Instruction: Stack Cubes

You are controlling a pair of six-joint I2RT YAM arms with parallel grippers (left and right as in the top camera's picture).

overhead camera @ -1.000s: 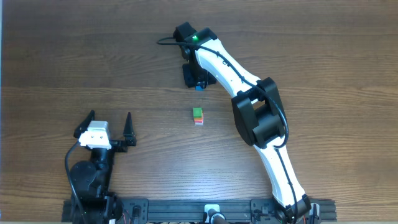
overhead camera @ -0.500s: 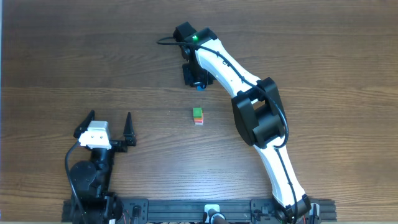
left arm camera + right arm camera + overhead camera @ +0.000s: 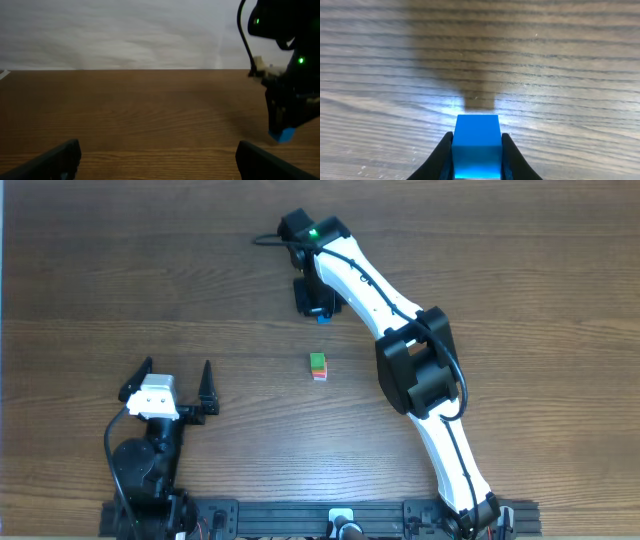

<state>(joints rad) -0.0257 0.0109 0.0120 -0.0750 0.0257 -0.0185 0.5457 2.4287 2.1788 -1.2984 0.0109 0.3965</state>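
Table (image 3: pixel 520 260): wide brown wood-grain top, matte, flat. R arm (image 3: pixel 365 280) runs from its base at 5 o'clock up to approx 12 o'clock of table centre. L arm (image 3: pixel 150 450) sits folded at 8 o'clock. L gripper (image 3: pixel 177 370) is spread wide w/ nothing in it, well apart from the work. R gripper (image 3: pixel 477 145) is pinched onto the blue cube (image 3: pixel 477 127), fingers (image 3: pixel 440 160) flat on two opposite faces, cube square between them. Can't tell if it's clear of the table or resting on it. Green cube (image 3: pixel 317 361) sits on the orange cube (image 3: pixel 319 376) at table centre, i.e. 6 o'clock from the blue one, near but apart. Step in hand, IMO: carry blue over and set it as top layer. To do it well: lift above stack height before traversing, centre over green, keep faces parallel to green's edges, descend slow, release only on contact, retract straight up so nothing clips the stack, which is narrow and prob. tips easily. Materials: arm shells smooth white plastic w/ black joints. Fingers black, curved, rigid-looking. Cubes small, solid-colour, crisp-edged, smooth-faced, prob. light, so low grip force should do.
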